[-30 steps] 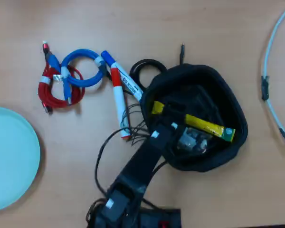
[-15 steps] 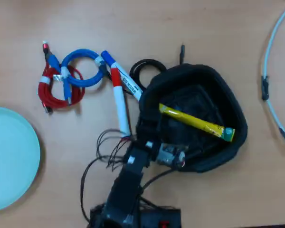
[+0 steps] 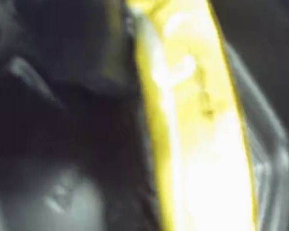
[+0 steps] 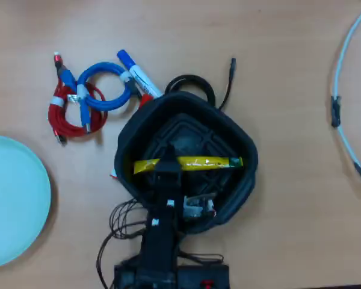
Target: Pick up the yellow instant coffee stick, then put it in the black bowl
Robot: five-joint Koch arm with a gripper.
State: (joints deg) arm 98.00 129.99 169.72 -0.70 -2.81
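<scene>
The yellow instant coffee stick point(image 4: 204, 162) lies flat and roughly level across the inside of the black bowl point(image 4: 228, 126) at the table's middle, its green end to the right in the overhead view. My arm reaches up from the bottom edge, and the gripper point(image 4: 167, 167) sits over the stick's left part, covering it there. The jaws' state does not show from above. In the wrist view the stick point(image 3: 192, 120) fills the frame as a blurred yellow band against the dark bowl point(image 3: 62, 96).
A blue-and-white marker point(image 4: 135, 72) and a coiled black cable point(image 4: 192, 84) touch the bowl's far rim. Coiled blue point(image 4: 105, 84) and red point(image 4: 69, 111) cables lie at the upper left. A pale blue plate point(image 4: 12, 198) is at the left edge, a white cable point(image 4: 349, 90) at the right.
The bowl has shifted left, now covering most of the red-and-white marker. The stick has turned from slanted to level. My gripper went from the bowl's left rim to over the stick.
</scene>
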